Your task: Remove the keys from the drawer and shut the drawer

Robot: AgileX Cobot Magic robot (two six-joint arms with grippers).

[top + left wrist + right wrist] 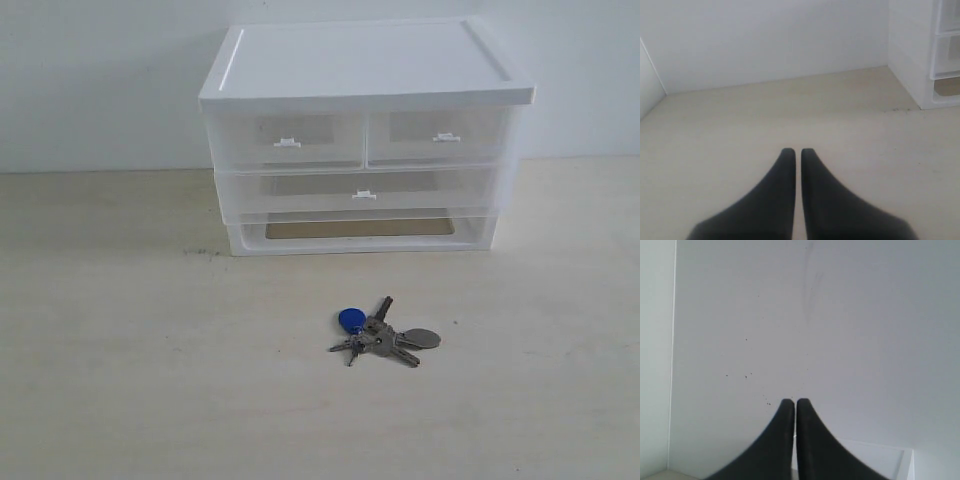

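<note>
The keys lie on the table in front of the drawer unit, a silver bunch with a round blue fob and a grey oval tag. The drawer, the right-hand small one with a white tab handle, sits flush in the unit. Neither arm shows in the exterior view. My left gripper is shut and empty over bare table, with the unit's corner off to one side. My right gripper is shut and empty, facing a white wall above part of the unit's white top.
The white unit stands at the back of the table against a white wall. It also has a left small drawer and a wide drawer below, both pushed in. A small dark smudge marks the table.
</note>
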